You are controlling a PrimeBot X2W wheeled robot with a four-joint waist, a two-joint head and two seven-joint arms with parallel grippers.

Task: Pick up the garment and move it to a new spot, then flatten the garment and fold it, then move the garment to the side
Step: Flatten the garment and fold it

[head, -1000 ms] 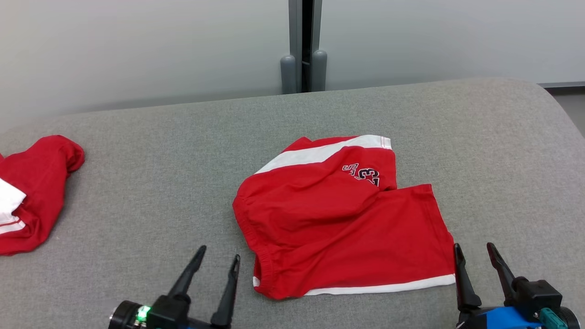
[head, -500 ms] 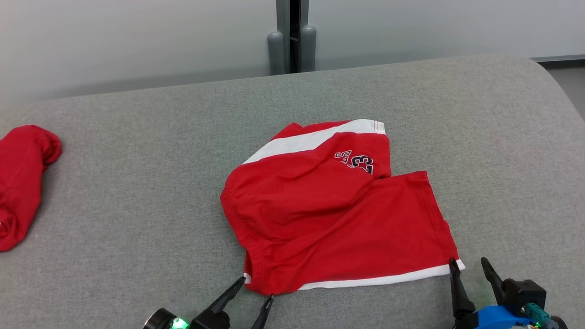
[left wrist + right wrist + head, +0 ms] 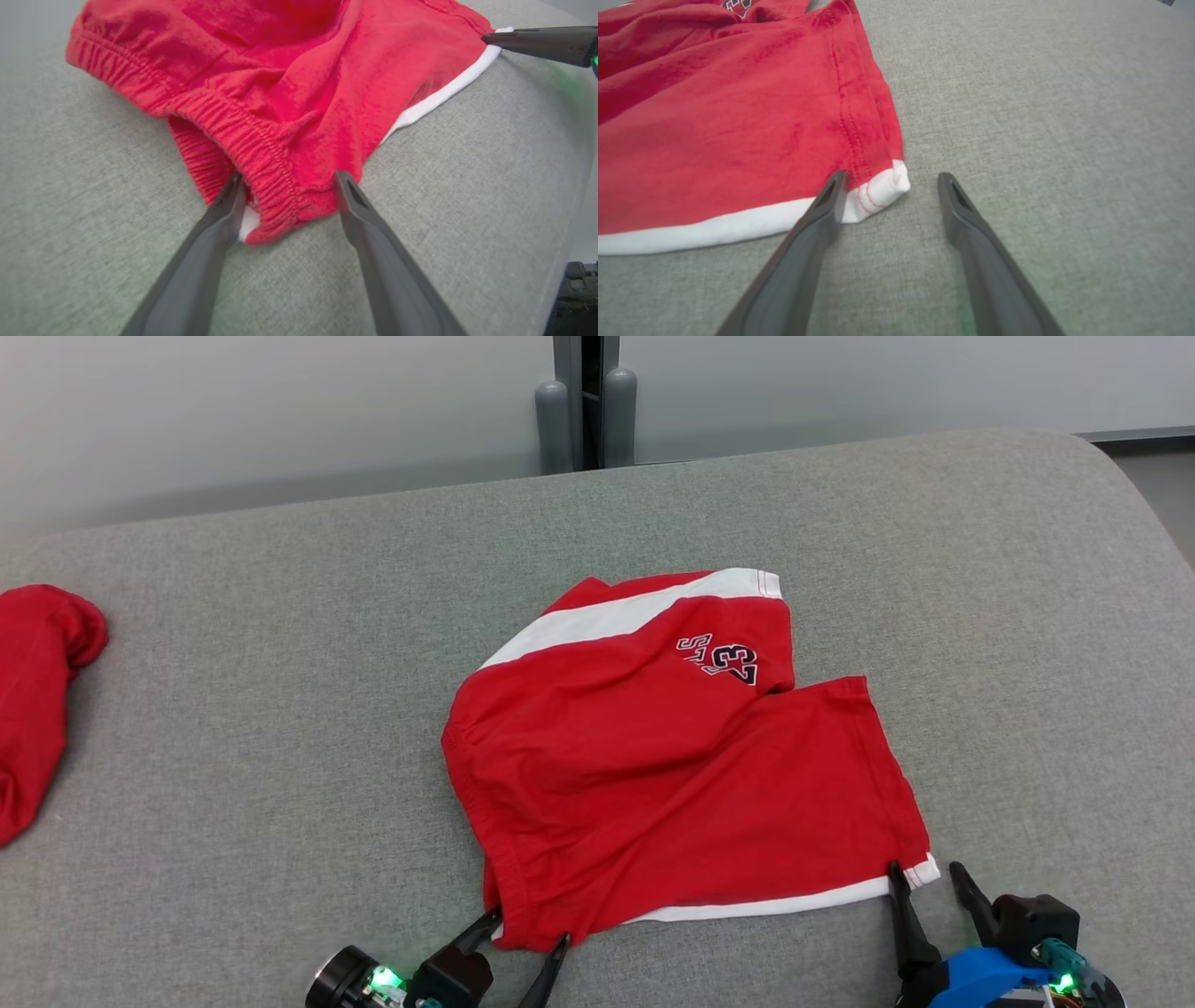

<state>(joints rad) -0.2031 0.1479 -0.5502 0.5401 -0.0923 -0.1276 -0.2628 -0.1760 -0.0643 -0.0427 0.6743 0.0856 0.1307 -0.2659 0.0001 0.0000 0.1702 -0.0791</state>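
Observation:
The garment (image 3: 672,756) is a pair of red shorts with white stripes and a dark number print, lying loosely spread in the middle of the grey padded surface (image 3: 280,709). My left gripper (image 3: 527,931) is open at the near waistband corner (image 3: 275,205), which lies between its two fingers. My right gripper (image 3: 924,882) is open at the white-trimmed hem corner (image 3: 882,186), with that corner against its left finger (image 3: 831,196) and bare fabric surface under the other finger. In the left wrist view the other arm's finger (image 3: 537,42) shows at the upper right.
A second red garment (image 3: 37,691) lies at the surface's far left edge. A grey post with two rounded bumpers (image 3: 583,401) stands behind the surface against a pale wall. The surface's rounded right edge (image 3: 1148,523) drops to the floor.
The camera has tilted and shifted, so the whole scene moved up and left. Both grippers have advanced to the shorts: left onto the waistband corner, right onto the hem corner. Both stayed open.

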